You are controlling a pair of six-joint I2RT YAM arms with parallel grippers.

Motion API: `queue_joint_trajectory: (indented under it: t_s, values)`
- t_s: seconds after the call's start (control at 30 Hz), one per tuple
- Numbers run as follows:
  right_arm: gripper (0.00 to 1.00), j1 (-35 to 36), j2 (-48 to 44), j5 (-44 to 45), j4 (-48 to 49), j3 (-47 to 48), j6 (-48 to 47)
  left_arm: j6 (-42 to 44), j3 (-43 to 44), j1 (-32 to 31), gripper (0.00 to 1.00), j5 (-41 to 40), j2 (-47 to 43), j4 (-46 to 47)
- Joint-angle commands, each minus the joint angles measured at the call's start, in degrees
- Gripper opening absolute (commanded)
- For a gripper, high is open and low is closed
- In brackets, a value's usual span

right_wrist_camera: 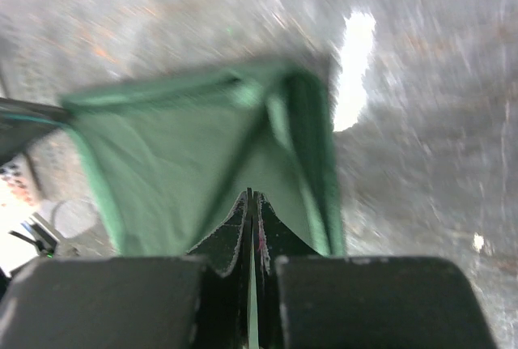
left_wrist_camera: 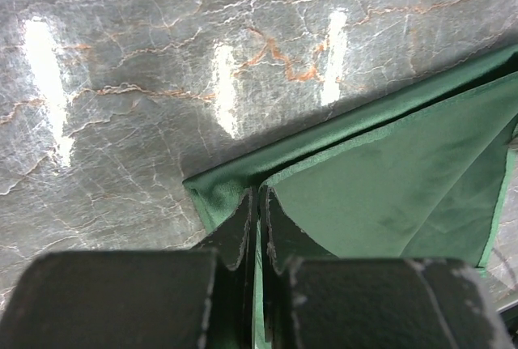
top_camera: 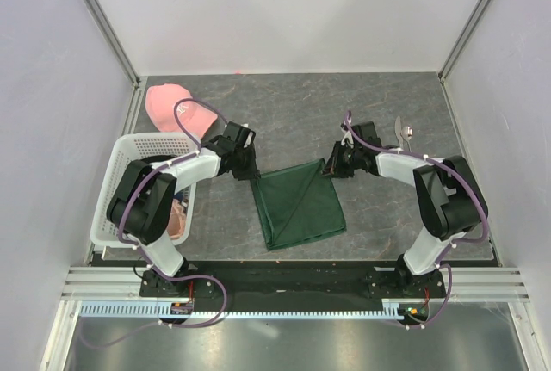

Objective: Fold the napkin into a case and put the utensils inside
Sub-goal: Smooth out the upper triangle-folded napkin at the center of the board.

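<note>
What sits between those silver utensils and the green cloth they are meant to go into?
No loose object does. Only the robot's own right arm stretches over the table between the utensils and the napkin, its right gripper shut but empty just above the napkin near its far corner.

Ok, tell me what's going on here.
Both arms are working on the green napkin, which lies on the table. The left fingers are shut on its far left corner and the right fingers are shut but empty just above it near its far right corner. It isn't folded into a case yet, and the cutlery lies untouched just right of the right fingers.
</note>
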Motion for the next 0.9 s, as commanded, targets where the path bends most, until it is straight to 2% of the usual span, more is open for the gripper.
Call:
queue_joint_trajectory:
  t_s: [0.0, 0.17, 0.47, 0.67, 0.87]
  values:
    - [0.03, 0.0, -2.5, -1.0, 0.1, 5.6, 0.6, 0.8, -0.3, 0.3, 0.02, -0.3, 0.7, 0.8]
    - [0.03, -0.1, -0.1, -2.0, 1.1, 7.6, 1.3, 0.7, -0.1, 0.3, 0.02, -0.2, 1.2, 1.0]
    - [0.02, -0.2, 10.3, 0.7, 2.2, 11.3, -2.0, 1.1, 0.1, 0.4, 0.02, -0.9, 2.4, 1.3]
    - [0.05, 1.0, 4.5, 3.0, -2.0, 12.3, -3.8, 1.2, -0.2, 0.5, 0.02, -1.3, 2.6, 1.8]
    - [0.18, 7.0, -4.4, 2.8, -4.8, 10.1, -1.6, 1.1, -0.3, 0.7, 0.02, -0.9, 2.5, 2.2]
